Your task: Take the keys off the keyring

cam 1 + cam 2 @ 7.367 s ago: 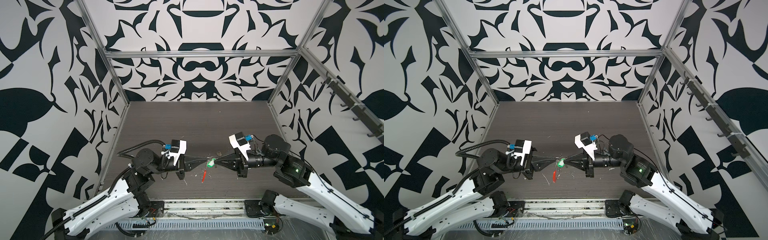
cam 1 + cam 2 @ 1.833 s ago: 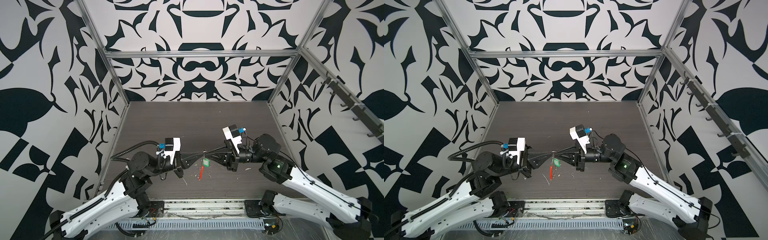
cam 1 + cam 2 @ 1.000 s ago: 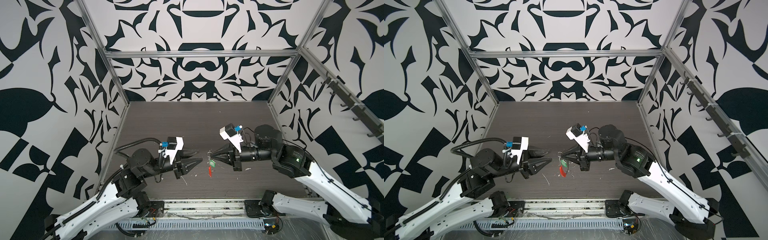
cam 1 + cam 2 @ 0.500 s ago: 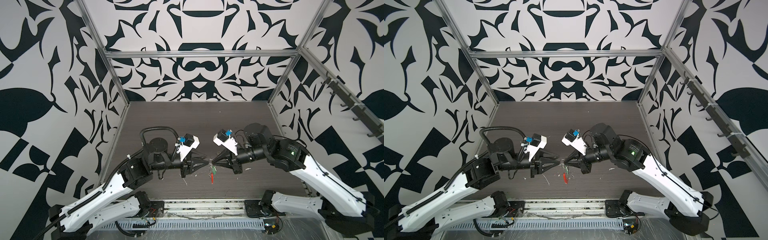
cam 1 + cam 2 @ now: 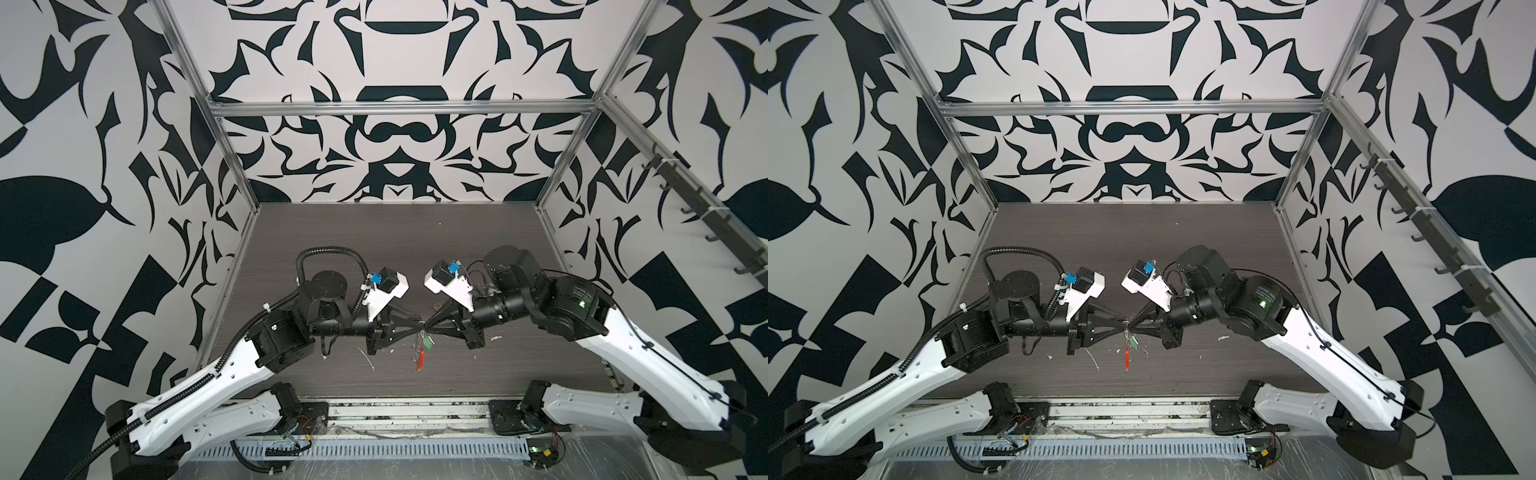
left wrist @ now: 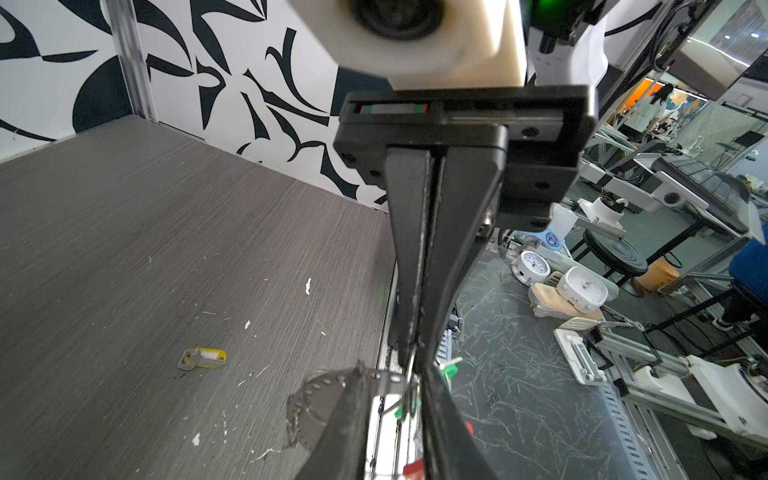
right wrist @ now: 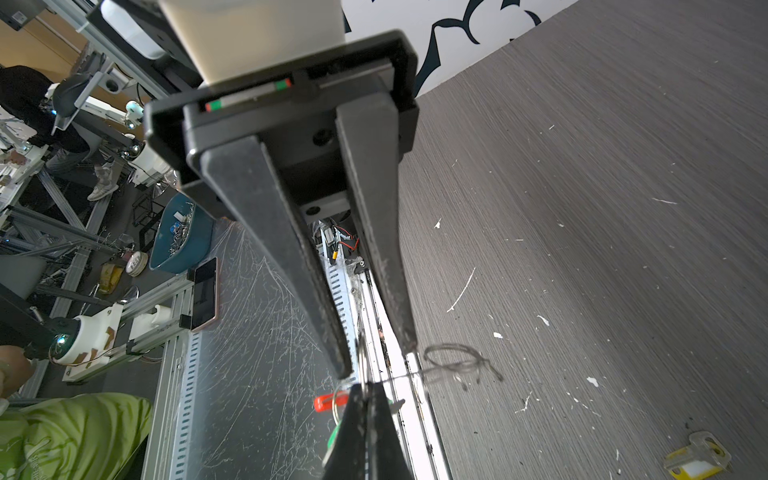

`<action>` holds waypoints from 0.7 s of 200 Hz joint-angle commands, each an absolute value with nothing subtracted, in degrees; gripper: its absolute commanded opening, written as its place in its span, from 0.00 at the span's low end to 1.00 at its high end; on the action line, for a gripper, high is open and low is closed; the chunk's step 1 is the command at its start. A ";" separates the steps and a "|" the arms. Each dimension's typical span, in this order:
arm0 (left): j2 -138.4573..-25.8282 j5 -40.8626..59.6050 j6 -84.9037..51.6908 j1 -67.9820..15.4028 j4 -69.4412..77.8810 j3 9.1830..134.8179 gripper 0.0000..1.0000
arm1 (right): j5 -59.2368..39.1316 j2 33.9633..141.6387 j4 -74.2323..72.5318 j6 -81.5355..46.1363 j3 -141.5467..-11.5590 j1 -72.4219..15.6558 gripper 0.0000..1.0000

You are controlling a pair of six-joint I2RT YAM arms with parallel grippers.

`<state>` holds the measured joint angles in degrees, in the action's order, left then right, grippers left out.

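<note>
Keyring held in the air between the two grippers, green tag not yet freed.

The keyring (image 5: 420, 357) is pinched above the tabletop (image 5: 374, 249) by the right gripper (image 6: 411, 353), its fingers fully closed on the wire. The left gripper (image 7: 376, 357) is set astride the same wire, fingers narrowly apart. The green tag (image 5: 427, 341) hangs just below. A firm second grip is likely needed before the tag can be worked off.

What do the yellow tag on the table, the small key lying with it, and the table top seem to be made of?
Yellow tag: probably plastic; even bright colour, rounded edges, white label window.
Key: likely metal; dull pale grey, too small to be sure.
Table top: looks like matte grey laminate with printed wood grain; fine parallel streaks.
</note>
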<state>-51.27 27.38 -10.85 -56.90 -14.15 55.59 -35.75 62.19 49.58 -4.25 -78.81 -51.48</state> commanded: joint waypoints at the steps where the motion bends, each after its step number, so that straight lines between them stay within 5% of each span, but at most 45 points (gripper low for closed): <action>1: -51.42 29.33 -10.77 -56.84 -13.98 57.17 0.20 | -36.13 62.03 48.28 -3.34 -81.39 -51.69 0.00; 69: -50.09 28.53 -10.90 -56.80 -12.40 55.99 0.13 | -34.63 63.01 48.94 -3.35 -82.28 -51.73 0.00; 94: -50.03 28.58 -10.87 -56.85 -11.92 55.81 0.00 | -34.63 63.19 48.57 -3.68 -82.27 -51.75 0.00; 140: -48.61 27.66 -10.58 -56.86 -8.58 54.06 0.00 | -33.50 62.21 46.29 -4.72 -81.59 -51.73 0.00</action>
